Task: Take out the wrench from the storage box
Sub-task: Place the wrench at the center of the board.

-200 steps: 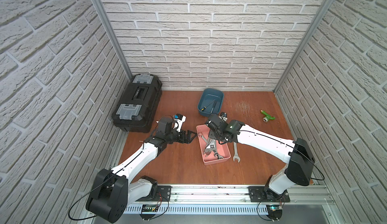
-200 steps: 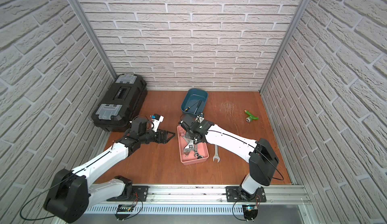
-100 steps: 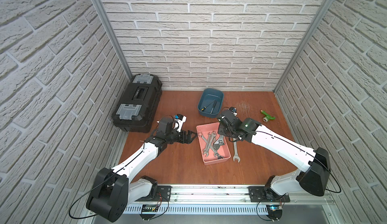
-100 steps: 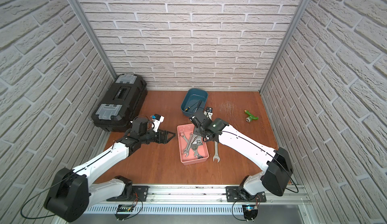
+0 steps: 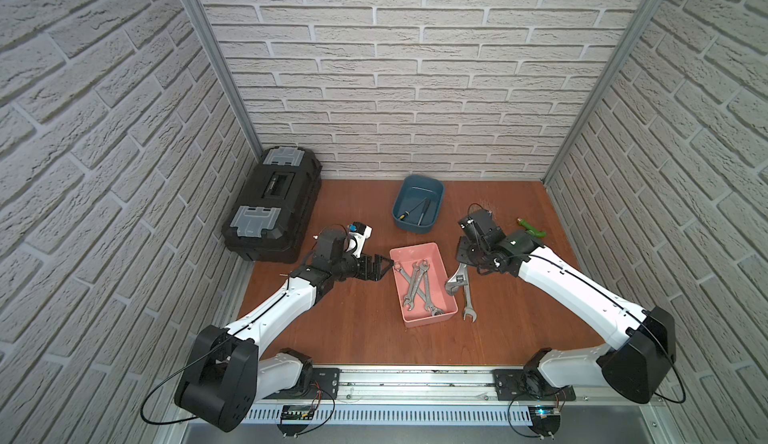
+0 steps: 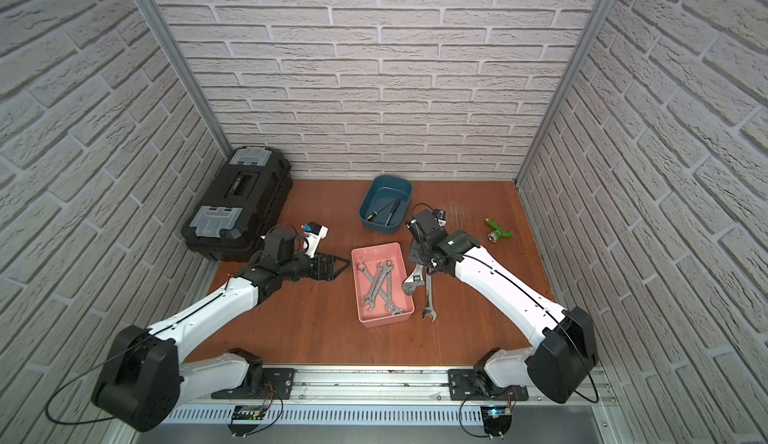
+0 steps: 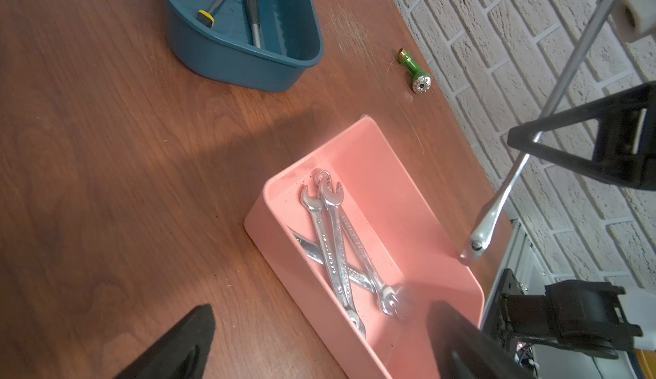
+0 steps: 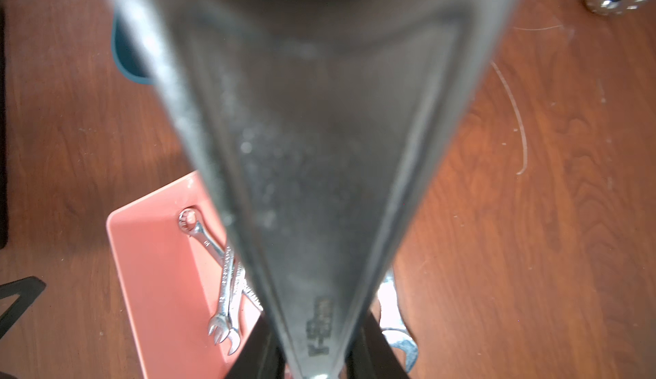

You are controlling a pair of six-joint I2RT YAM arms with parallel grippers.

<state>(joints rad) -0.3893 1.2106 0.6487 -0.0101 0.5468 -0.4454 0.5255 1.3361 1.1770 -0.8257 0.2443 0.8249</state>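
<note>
Jaws of the right gripper (image 5: 464, 260) are clamped on the handle of the adjustable wrench (image 5: 456, 284). The wrench hangs head-down and tilted at the right wall of the storage box (image 5: 413, 250). Its head looks just outside the rim; contact with the rim not clear.

A second ago this gripper was above the box with the wrench already lifted. Half a second ago it was raised over the far right edge. Now the arm has swung out to the right, wrench with it.

Under the hanging tool a second wrench (image 5: 468, 302) lies on the table just beside the box, unmoved. Crossed wrenches (image 5: 417, 284) remain inside the box.

Left gripper (image 5: 384, 264) stands wide apart and holds nothing, its tips near the box's far left corner, same place as before. Box has not shifted.
</note>
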